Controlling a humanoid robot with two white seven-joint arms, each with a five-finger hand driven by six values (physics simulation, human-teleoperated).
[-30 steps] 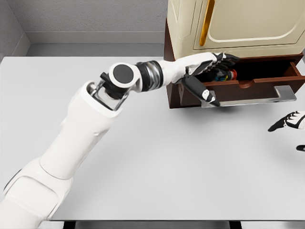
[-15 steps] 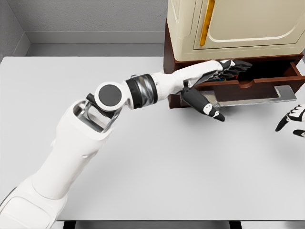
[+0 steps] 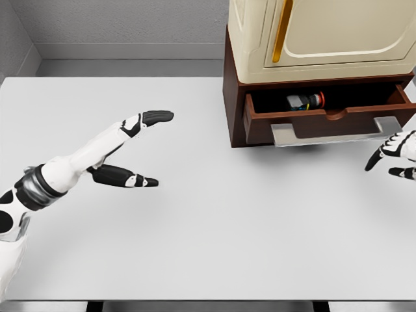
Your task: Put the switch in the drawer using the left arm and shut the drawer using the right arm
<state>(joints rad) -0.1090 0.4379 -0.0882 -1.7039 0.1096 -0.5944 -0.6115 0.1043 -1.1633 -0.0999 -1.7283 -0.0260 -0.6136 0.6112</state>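
Observation:
The switch [image 3: 304,101], a small dark part with red and yellow bits, lies inside the open brown drawer [image 3: 328,118] under the cream cabinet. My left hand [image 3: 133,156] hovers over the table's left side, far from the drawer, fingers spread and holding nothing. My right hand [image 3: 390,159] shows at the right edge, just below and right of the drawer's grey handle [image 3: 338,133], fingers relaxed and holding nothing.
The cream cabinet [image 3: 325,32] with a yellow door handle stands on the brown drawer unit at the back right of the white table [image 3: 214,208]. A grey wall runs behind the table.
My left arm has pulled back out of the drawer and swung left across the table, leaving the switch inside. My right hand has risen slightly toward the drawer front.

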